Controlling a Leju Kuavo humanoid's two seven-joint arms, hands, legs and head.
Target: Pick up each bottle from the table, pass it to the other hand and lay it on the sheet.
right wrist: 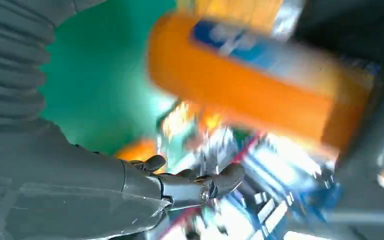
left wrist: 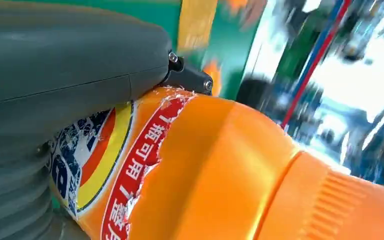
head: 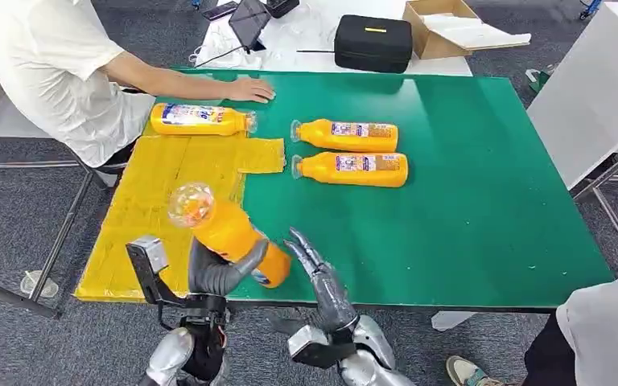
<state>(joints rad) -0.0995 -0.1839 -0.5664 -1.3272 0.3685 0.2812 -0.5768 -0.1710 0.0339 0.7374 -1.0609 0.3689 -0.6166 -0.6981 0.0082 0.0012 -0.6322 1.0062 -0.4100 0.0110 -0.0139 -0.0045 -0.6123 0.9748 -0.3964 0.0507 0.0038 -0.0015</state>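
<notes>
Holding the raised bottle (head: 227, 233) in left hand (head: 219, 269) fingers (head: 248, 256) above the counter (head: 483, 201)'s near edge, ready for the yellow sheet (head: 161, 201), right hand (head: 322, 277) spread, empty.

- Even, bright overhead light reaches my head camera; the green table (head: 467, 201) shows soft, short shadows and the view stays sharp throughout.
- The raised bottle (head: 229, 233) carries a glare spot on its clear cap at 11 o'clock.
- My left wrist picture blurs and blows out white toward 2 o'clock.
- My right wrist picture is smeared with motion blur almost everywhere.
</notes>
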